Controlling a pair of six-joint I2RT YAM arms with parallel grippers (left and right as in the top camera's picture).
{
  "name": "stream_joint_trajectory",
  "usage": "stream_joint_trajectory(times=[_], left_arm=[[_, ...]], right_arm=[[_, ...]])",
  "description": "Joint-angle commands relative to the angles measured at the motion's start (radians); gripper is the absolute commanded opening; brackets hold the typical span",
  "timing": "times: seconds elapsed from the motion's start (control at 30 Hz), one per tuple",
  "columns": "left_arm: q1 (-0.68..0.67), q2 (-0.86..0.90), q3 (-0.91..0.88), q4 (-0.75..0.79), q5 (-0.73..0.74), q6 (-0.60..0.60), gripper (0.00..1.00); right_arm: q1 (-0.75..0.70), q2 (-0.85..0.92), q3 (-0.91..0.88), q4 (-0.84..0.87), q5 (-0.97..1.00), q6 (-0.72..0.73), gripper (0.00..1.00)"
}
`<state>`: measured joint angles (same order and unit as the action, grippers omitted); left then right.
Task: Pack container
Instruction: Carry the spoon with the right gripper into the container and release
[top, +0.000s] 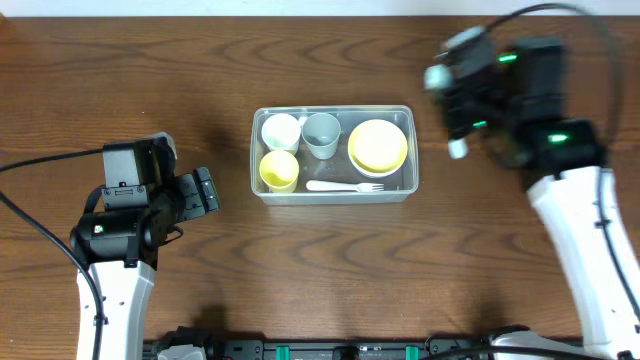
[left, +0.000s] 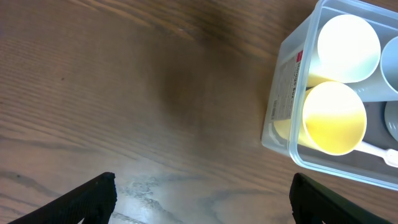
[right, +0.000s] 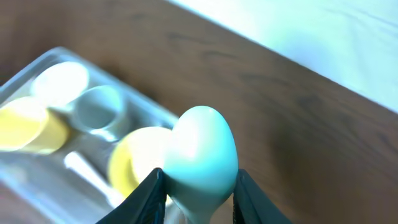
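Note:
The clear rectangular container (top: 334, 109) sits mid-table holding a white cup (top: 281, 131), a grey-blue cup (top: 321, 134), a yellow cup (top: 279, 170), a yellow bowl (top: 377, 145) and a white fork (top: 345, 186). My right gripper (right: 199, 177) is shut on a pale turquoise spoon (right: 202, 146), its rounded bowl sticking out past the fingers. It hovers above the table off the container's right end (top: 452, 110), blurred. My left gripper (left: 202, 185) stands wide open over bare wood, left of the container (left: 283, 93).
Dark wooden tabletop (top: 150, 60) all round the container. A pale floor strip (right: 323, 37) shows beyond the table edge in the right wrist view. The arm bases stand at the front edge.

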<state>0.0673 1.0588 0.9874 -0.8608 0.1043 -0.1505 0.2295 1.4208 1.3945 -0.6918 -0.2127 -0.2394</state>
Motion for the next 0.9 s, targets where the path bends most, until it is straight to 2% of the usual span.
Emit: stream_joint_trajectory(times=[0.0, 0.07, 0.17, 0.37, 0.87], left_arm=[[-0.001, 0.001, -0.015, -0.006, -0.010, 0.002, 0.89], [-0.001, 0.001, -0.015, -0.006, -0.010, 0.002, 0.89], [-0.001, 0.001, -0.015, -0.006, -0.010, 0.002, 0.89], [-0.001, 0.001, -0.015, -0.006, -0.010, 0.002, 0.89], [-0.001, 0.001, -0.015, -0.005, -0.011, 0.002, 0.89]], right_arm=[[0.145, 0.029, 0.018, -0.003, 0.112, -0.051, 0.09], [0.206, 0.056, 0.018, 0.004, 0.111, -0.065, 0.08], [0.273, 0.109, 0.018, 0.026, 0.111, -0.106, 0.02], [0.364, 0.234, 0.018, 0.084, 0.099, -0.189, 0.01], [0.425, 0.480, 0.018, 0.070, 0.050, -0.222, 0.01]])
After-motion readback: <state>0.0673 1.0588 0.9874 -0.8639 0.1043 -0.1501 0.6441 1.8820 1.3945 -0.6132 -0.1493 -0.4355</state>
